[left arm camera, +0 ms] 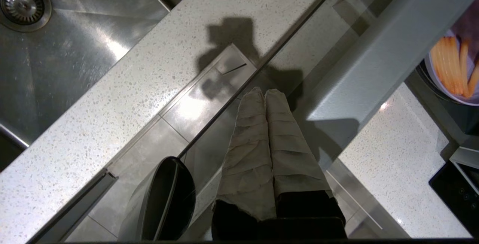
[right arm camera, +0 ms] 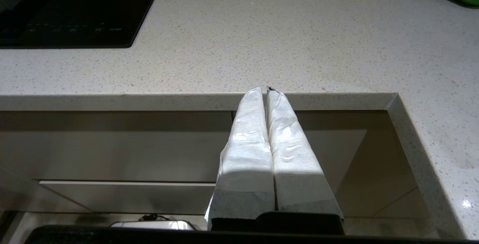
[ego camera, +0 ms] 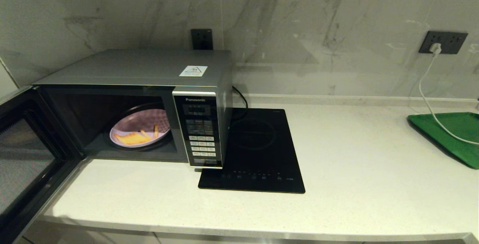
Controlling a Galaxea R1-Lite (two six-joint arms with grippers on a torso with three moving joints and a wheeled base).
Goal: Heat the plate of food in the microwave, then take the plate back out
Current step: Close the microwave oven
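The silver-grey Panasonic microwave (ego camera: 149,75) stands at the left of the counter with its dark glass door (ego camera: 26,154) swung wide open to the left. Inside, on the turntable, lies the lilac plate of food (ego camera: 140,128) with orange-yellow fries; a part of the plate of food (left arm camera: 454,72) also shows in the left wrist view. My left gripper (left arm camera: 265,93) is shut and empty, hanging over the top edge of the open door. My right gripper (right arm camera: 265,91) is shut and empty, above the counter top, just out past its front edge. Neither arm shows in the head view.
A flat black induction hob (ego camera: 258,150) lies right of the microwave. A green tray (ego camera: 449,135) sits at the far right with a white cable (ego camera: 430,98) running over it from a wall socket. A steel sink (left arm camera: 48,42) lies left of the door.
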